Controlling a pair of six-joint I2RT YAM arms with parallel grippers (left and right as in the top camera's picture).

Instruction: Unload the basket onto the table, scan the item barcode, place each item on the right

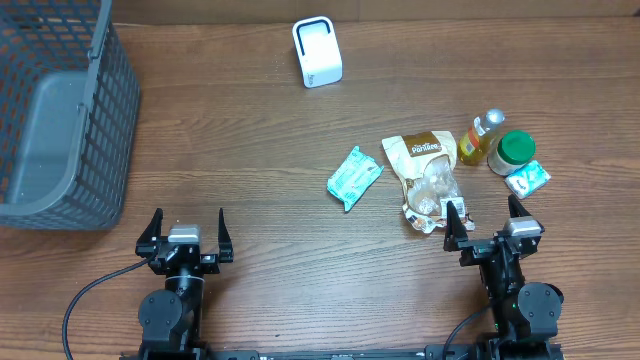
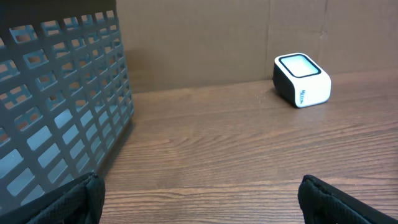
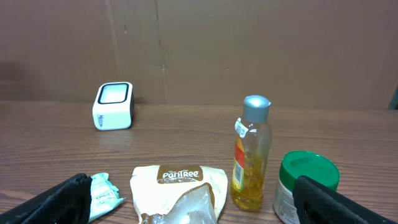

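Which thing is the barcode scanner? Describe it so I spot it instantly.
Start at the grey mesh basket on the left of the table and look right along the far edge. The scanner stands there alone. It's the only white box, with a dark-rimmed pale window on top.

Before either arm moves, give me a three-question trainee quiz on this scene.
1. True or false: the white scanner stands on the table, outside the grey basket.
2. Which of these lies nearest the right end effector? A. the PanTree bag B. the white scanner C. the grey basket
3. Fill in: the left end effector and the right one both stand ____, holding nothing.
Key: 1 true; 2 A; 3 open.
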